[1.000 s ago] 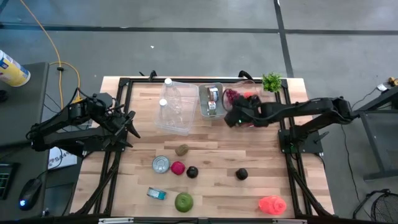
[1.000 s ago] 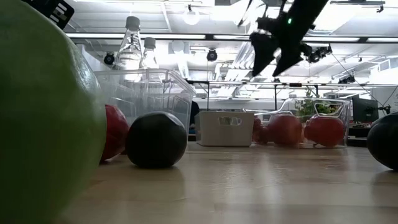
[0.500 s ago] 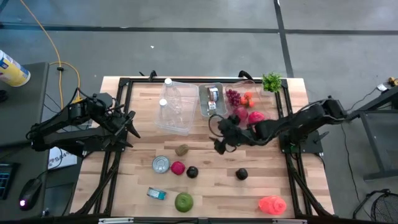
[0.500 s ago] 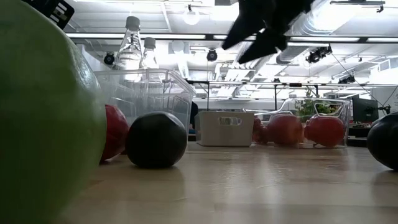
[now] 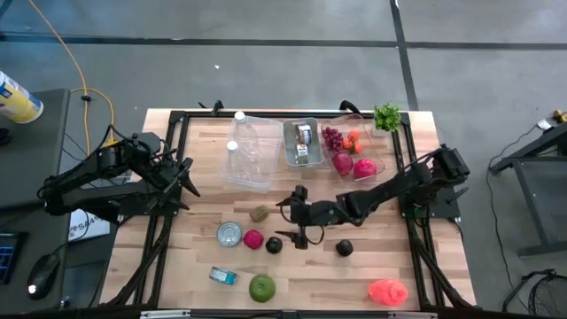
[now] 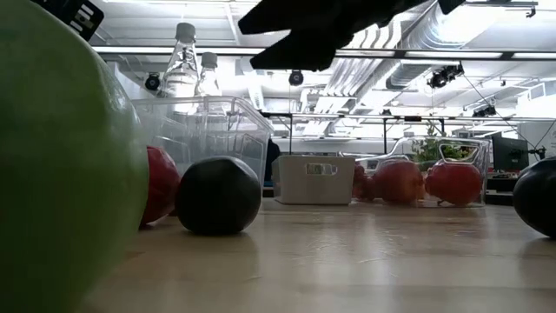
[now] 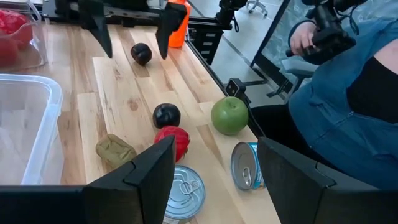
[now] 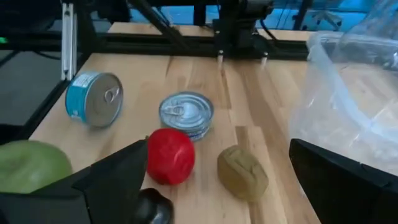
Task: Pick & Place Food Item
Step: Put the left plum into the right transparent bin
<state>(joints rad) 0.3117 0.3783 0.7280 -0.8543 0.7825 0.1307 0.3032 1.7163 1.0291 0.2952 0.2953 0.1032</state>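
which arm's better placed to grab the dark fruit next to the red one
Right. The right gripper hangs open above the middle of the table, beside the dark fruit and red fruit. The left gripper waits at the table's left edge.

Two dark jointed arms, the right arm (image 5: 390, 188) with black angular jaws

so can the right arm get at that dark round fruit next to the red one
Probably yes: the open right gripper hovers just beside the dark fruit, with bare table around it; only the red fruit crowds one side.
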